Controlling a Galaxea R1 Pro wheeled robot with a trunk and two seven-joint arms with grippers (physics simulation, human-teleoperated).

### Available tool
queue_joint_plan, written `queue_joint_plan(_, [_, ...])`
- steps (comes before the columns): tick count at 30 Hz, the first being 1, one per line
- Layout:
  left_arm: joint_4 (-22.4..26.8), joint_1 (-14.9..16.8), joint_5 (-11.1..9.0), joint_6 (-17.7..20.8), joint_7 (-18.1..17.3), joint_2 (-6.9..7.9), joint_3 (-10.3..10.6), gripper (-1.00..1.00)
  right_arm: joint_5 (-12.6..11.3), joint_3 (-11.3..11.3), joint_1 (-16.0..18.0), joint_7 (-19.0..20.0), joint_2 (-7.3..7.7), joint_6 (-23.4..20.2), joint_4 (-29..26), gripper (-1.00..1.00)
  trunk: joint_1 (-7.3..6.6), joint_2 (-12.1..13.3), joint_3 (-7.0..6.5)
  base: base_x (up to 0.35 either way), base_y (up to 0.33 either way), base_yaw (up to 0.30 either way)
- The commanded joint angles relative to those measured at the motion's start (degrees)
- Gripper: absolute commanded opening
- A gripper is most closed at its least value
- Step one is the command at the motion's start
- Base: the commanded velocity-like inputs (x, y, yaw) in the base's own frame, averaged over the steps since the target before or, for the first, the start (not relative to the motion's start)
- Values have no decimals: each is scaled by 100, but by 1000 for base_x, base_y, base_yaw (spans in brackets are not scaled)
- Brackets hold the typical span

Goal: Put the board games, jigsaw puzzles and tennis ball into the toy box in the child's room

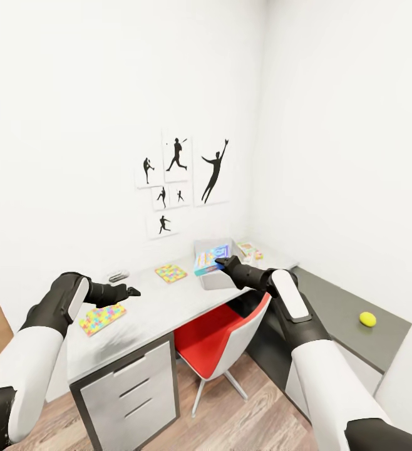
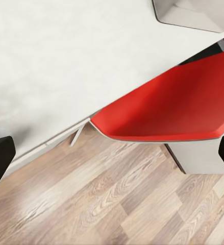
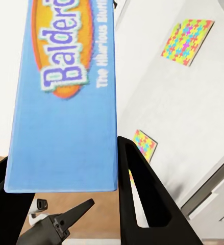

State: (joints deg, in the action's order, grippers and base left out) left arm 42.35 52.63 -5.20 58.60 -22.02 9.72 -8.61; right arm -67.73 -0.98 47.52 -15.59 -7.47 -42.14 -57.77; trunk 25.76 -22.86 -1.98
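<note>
My right gripper [image 1: 221, 262] is shut on the blue board game [image 1: 210, 259], holding it tilted over the front of the grey toy box [image 1: 217, 280] at the desk's corner. Up close, the blue board game [image 3: 66, 97] sits between the black fingers [image 3: 142, 194]. A second, paler board game [image 1: 250, 252] lies at the toy box's right end. One jigsaw puzzle [image 1: 170, 273] lies mid-table, another jigsaw puzzle [image 1: 101, 317] just below my open left gripper [image 1: 129, 292]. The tennis ball [image 1: 367, 319] rests on the table's dark right wing. The bed is out of view.
A red chair [image 1: 221, 338] is tucked under the white table [image 1: 149, 307], between the drawers [image 1: 131, 388] and my right arm. A small grey object [image 1: 118, 275] lies by the wall. The left wrist view looks down on the chair seat [image 2: 168, 107] and wood floor [image 2: 106, 199].
</note>
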Motion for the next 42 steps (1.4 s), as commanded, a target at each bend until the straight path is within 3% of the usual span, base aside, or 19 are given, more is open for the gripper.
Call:
queue_joint_plan(1, [2,2,-51,37,22,-1,-9,100,-65,-1,0,-58,0,-3,-6,-100,2,-5,13,0,0,0])
queue_joint_plan(25, [91,12,-74,71,13,14,-49,100,-58,1,136,-62,14,-114,-227,-100,2,-5,238,0,0,0])
queue_joint_plan(36, [59,810,-153,137,10,-9,-51,100,-45,1,785,-82,15,-310,-435,-100,2,-5,342,0,0,0])
queue_joint_plan(42, [-58,1269,-151,140,13,-113,-45,100,-32,1,951,-92,17,-312,-433,-100,2,-5,398,0,0,0])
